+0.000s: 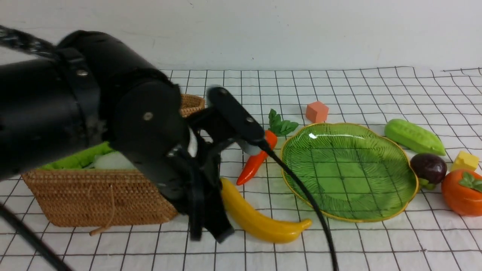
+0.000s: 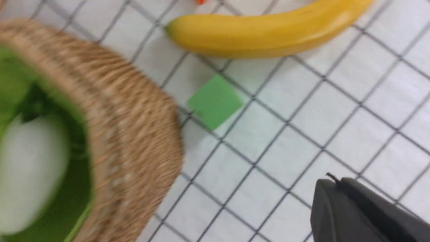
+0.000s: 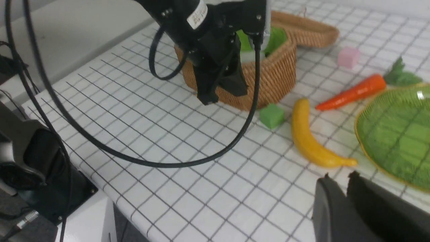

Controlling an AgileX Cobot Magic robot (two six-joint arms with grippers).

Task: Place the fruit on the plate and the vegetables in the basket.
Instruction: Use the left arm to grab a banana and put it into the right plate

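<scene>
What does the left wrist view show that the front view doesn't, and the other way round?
Only the left wrist view: the green cube, lying between basket and banana.

Only the front view: the green plate, cucumber, mangosteen, persimmon, yellow cube and orange cube.

Both: the banana, the basket with the white radish inside, and part of the carrot.

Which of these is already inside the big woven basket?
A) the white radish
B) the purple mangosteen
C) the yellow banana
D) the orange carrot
A: the white radish lies within the green-lined basket, while the banana, carrot and mangosteen all lie outside it.
</scene>
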